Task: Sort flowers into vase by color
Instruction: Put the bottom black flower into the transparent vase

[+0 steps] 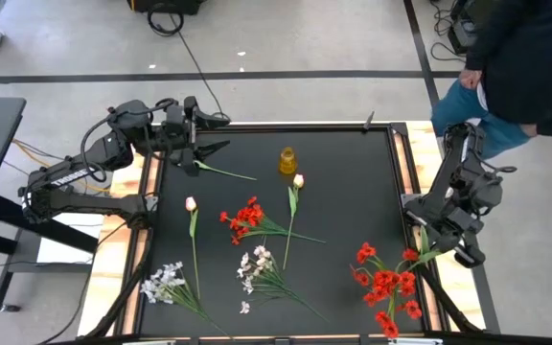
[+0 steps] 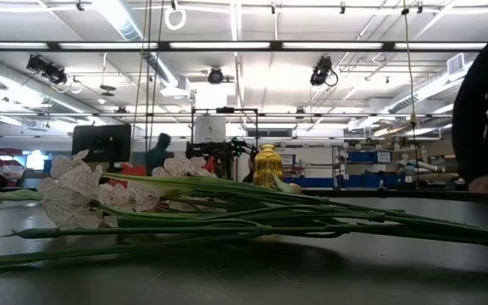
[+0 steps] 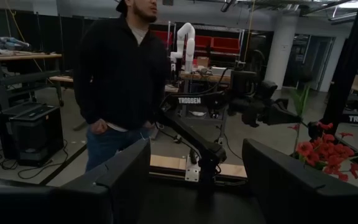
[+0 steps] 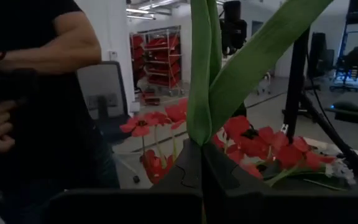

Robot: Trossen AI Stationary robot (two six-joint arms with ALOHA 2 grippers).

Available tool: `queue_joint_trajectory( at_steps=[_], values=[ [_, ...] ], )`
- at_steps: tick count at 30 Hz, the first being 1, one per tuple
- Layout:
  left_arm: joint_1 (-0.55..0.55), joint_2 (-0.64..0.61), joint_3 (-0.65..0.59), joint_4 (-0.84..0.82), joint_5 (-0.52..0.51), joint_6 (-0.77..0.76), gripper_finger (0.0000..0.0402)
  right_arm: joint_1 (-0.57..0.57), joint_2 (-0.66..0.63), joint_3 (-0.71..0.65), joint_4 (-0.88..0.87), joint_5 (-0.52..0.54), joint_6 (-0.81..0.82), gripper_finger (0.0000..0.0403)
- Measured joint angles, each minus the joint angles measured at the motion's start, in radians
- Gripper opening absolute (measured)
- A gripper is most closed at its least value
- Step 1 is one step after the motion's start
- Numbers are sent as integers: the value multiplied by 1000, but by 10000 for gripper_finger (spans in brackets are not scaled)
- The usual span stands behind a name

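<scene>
Red flower stem [image 4: 199,93] in right gripper [image 4: 201,163] (pinched)

Black table top [image 1: 353,192], edged in pale wood at left and right sides.

Lying on it:
- yellow vase [image 1: 287,160], standing upright near far middle;
- lone green stem [image 1: 226,173], resting left of vase;
- pink tulip [image 1: 191,204], stem running toward near edge;
- second tulip [image 1: 298,180], just below vase;
- red bunch [image 1: 245,220], lying mid-table;
- white spray [image 1: 164,283], sitting at near left;
- white spray [image 1: 255,268], sitting near middle;
- larger red bunch [image 1: 386,286], spreading at near right.
</scene>
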State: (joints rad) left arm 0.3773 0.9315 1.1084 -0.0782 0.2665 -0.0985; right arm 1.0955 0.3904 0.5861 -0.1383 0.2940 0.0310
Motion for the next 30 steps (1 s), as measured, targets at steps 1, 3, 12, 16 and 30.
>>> queue_joint_trajectory(
  at_steps=[1, 3, 12, 16, 30],
  values=[
    [0, 0, 0, 0, 0, 0, 260, 3, 0, 0, -1, 2, -1, 0],
    [0, 0, 0, 0, 0, 0, 260, 5, 0, 0, -31, 3, -1, 0],
    [0, 0, 0, 0, 0, 0, 260, 4, 2, -1, -163, 0, 53, 2],
    [0, 0, 0, 0, 0, 0, 260, 4, 2, -1, -194, 0, 60, 14],
    [0, 0, 0, 0, 0, 0, 260, 4, 32, -1, -334, -29, 229, 82]
  ],
)
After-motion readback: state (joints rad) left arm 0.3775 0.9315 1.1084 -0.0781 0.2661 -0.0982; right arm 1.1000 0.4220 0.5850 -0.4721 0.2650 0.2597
